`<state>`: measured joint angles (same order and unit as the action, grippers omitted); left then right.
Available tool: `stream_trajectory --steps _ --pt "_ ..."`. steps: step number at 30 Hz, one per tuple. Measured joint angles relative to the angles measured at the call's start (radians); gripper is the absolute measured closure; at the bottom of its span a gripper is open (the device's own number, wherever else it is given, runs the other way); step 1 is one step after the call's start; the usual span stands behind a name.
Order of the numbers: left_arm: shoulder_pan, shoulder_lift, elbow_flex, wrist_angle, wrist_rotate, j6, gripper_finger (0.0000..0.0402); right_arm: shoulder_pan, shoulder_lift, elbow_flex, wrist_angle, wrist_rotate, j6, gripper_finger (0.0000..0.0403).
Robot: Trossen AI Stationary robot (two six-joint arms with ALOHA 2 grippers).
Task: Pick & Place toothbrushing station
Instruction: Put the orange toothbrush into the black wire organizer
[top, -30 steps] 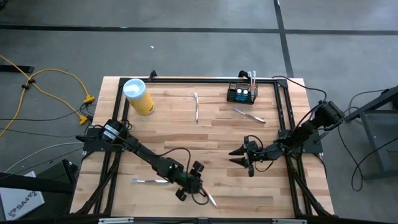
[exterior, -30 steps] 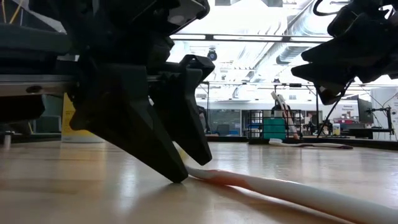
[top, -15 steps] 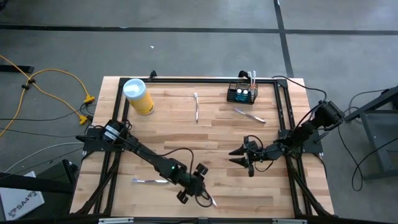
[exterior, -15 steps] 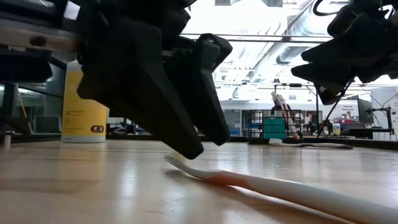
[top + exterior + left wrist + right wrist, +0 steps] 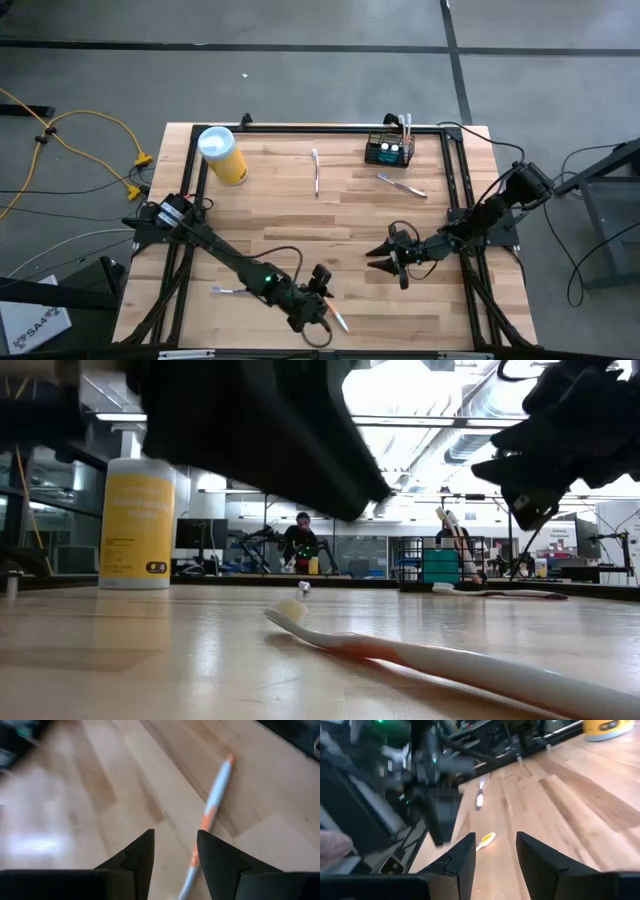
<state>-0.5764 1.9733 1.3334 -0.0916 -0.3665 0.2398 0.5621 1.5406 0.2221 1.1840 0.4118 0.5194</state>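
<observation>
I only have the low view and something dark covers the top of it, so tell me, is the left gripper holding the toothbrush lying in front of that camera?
Observer: No. The left wrist view shows the left gripper open, with the toothbrush lying flat on the table ahead of it.
Operator: Where is the basket from there?
Observer: From above, the basket stands at the far edge, right of centre, across the table from that gripper.
Operator: And the right gripper?
Observer: The right gripper is open over the table's right half, holding nothing.
</observation>
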Motion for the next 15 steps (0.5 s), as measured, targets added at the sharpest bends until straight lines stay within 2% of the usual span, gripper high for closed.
stream_trajectory --steps 2,6,12,15 --pt "-0.018 -0.027 0.002 0.003 -0.031 -0.012 0.0260 0.012 0.000 0.054 -0.082 0.004 -0.035 0.0270" --pt "-0.047 -0.063 0.002 0.003 -0.030 -0.104 0.0260 0.027 0.000 0.202 -0.331 0.008 -0.075 0.0270" --pt "-0.090 -0.067 0.002 -0.058 -0.029 -0.184 0.0260 0.062 0.000 0.470 -0.853 0.061 -0.033 0.0270" --pt "-0.112 -0.067 0.002 -0.085 -0.029 -0.239 0.0260 0.089 0.007 0.563 -1.003 0.090 0.000 0.0270"
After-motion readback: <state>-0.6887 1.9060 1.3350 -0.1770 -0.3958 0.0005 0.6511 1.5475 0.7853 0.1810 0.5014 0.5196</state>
